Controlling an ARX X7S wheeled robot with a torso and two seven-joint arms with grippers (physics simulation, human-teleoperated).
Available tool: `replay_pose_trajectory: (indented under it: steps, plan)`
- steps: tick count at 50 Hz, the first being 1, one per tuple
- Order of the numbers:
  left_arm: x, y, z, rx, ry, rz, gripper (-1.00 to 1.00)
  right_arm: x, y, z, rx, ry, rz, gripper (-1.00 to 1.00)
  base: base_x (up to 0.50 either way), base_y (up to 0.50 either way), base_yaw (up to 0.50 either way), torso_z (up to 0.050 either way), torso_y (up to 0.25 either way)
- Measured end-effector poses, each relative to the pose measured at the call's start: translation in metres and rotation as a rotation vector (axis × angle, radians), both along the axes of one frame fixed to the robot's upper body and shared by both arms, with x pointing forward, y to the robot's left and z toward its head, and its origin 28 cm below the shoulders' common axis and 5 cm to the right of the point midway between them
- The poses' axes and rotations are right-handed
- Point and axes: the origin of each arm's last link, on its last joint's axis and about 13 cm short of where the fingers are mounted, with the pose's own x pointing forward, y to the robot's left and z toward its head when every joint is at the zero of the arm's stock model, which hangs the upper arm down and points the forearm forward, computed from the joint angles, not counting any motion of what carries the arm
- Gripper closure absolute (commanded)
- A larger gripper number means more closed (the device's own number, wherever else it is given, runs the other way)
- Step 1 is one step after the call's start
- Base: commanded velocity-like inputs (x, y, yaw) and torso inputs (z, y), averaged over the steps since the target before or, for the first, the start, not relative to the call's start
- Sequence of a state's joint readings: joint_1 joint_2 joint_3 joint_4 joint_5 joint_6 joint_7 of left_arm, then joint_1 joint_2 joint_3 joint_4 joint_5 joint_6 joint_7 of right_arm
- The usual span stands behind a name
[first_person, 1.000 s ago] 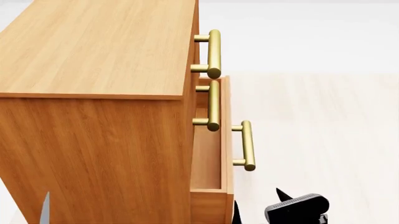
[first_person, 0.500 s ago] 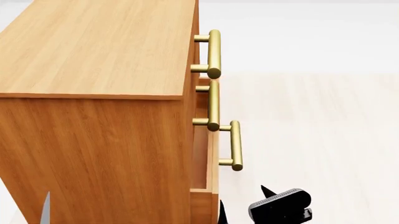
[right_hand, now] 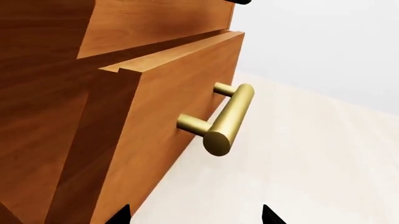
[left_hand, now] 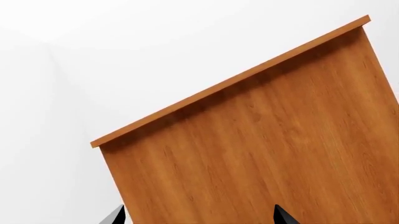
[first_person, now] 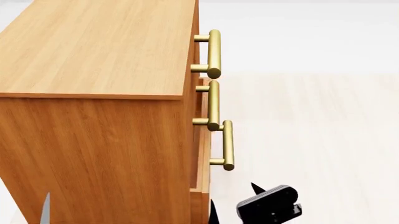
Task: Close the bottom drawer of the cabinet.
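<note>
The bottom drawer [first_person: 203, 172] stands only slightly proud of the cabinet [first_person: 93, 116], its brass handle [first_person: 227, 144] just below the middle one. I judge the closing push nearly finished. My right gripper [first_person: 234, 205] sits low beside the drawer front, jaws spread and holding nothing. Next comes a short straight press until flush. My left gripper [left_hand: 199, 217] faces the cabinet's side, jaws apart, empty.
</note>
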State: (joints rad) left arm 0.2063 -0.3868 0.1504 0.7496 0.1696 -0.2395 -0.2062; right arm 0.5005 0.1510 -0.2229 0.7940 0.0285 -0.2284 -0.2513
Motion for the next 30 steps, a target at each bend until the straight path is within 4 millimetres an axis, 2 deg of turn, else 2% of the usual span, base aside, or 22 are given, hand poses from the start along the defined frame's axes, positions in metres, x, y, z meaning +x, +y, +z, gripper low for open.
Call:
replay_pose_trajectory:
  steps: [30]
  plan:
    - [0.0, 0.0, 0.0, 0.001, 0.0, 0.0, -1.0, -0.004, 0.008, 0.013, -0.134, -0.026, 0.108, -1.0, 0.0, 0.0, 0.0, 0.0, 0.0]
